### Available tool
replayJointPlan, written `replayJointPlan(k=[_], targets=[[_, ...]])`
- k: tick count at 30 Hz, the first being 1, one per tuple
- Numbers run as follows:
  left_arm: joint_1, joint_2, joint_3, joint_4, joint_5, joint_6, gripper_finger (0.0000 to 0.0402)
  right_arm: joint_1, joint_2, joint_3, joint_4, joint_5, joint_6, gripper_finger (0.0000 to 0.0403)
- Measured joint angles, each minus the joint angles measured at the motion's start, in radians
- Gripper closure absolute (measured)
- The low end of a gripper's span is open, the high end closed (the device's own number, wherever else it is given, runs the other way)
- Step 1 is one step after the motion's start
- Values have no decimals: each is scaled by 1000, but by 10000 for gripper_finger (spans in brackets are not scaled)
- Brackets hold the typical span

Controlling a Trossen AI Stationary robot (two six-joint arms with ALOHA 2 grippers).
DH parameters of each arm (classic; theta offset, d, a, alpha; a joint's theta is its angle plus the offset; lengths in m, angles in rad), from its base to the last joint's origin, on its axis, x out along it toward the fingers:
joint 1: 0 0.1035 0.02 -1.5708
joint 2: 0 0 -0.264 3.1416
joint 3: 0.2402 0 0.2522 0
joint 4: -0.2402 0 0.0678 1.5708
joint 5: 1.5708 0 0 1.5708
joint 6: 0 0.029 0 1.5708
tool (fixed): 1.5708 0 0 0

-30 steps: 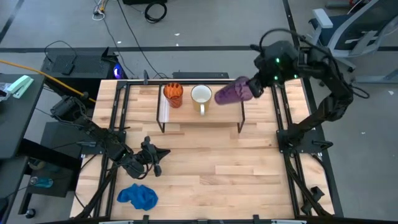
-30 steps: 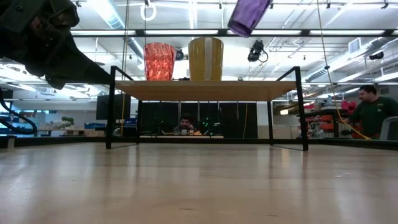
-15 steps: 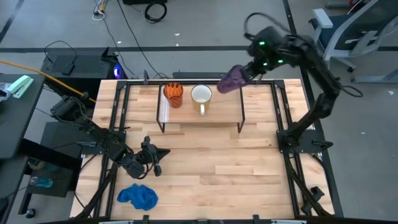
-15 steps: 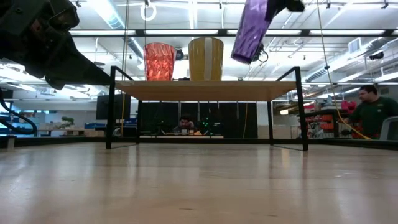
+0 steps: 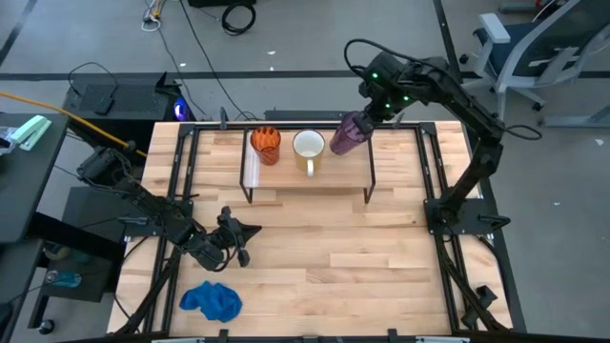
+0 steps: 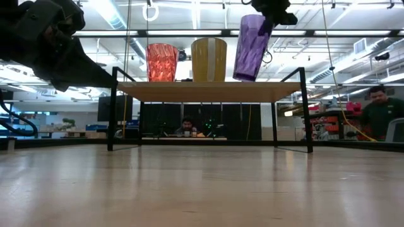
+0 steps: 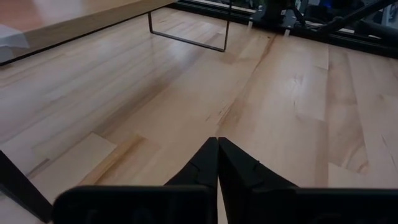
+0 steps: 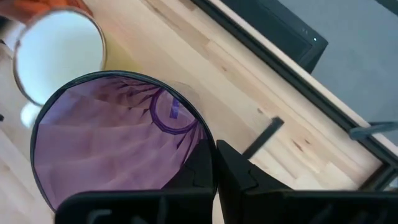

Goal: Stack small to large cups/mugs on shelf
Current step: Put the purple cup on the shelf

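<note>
A purple tumbler (image 5: 346, 134) hangs nearly upright over the right part of the light-wood shelf (image 5: 286, 177), mouth up, in my shut right gripper (image 5: 362, 116). In the low view its base (image 6: 243, 78) is level with the shelf top (image 6: 208, 91); I cannot tell whether they touch. A yellow mug (image 5: 308, 145) and an orange swirl cup (image 5: 266, 143) stand on the shelf to the tumbler's left. My left gripper (image 5: 235, 244) is shut and empty, low over the table's near left. My right gripper holds the tumbler by its rim (image 8: 200, 138), on the side toward the table's right. One finger (image 8: 198, 167) is inside the tumbler and the other outside, with the wall between them. The fingers come from above, slanting down. The tumbler hangs below them, slightly tilted.
A crumpled blue cloth (image 5: 212, 300) lies at the table's near left corner. The shelf's black legs (image 6: 305, 113) stand on the tabletop. Bare wood (image 5: 334, 257) lies between the shelf and the near edge. People sit and stand in the room behind (image 6: 377, 110).
My right gripper has gone toward the table's left over the shelf and come down. It has turned the tumbler from lying steeply tilted to nearly upright. The tumbler now stands low beside the yellow mug.
</note>
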Motion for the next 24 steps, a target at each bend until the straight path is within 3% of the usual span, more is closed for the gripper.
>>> replayJointPlan(k=[10,24], targets=[[0,0,0,0,0,0,381,-2,-91,-165,-1,-11,-23,398],[0,0,0,0,0,23,378,-1,-84,-185,1,11,-46,397]])
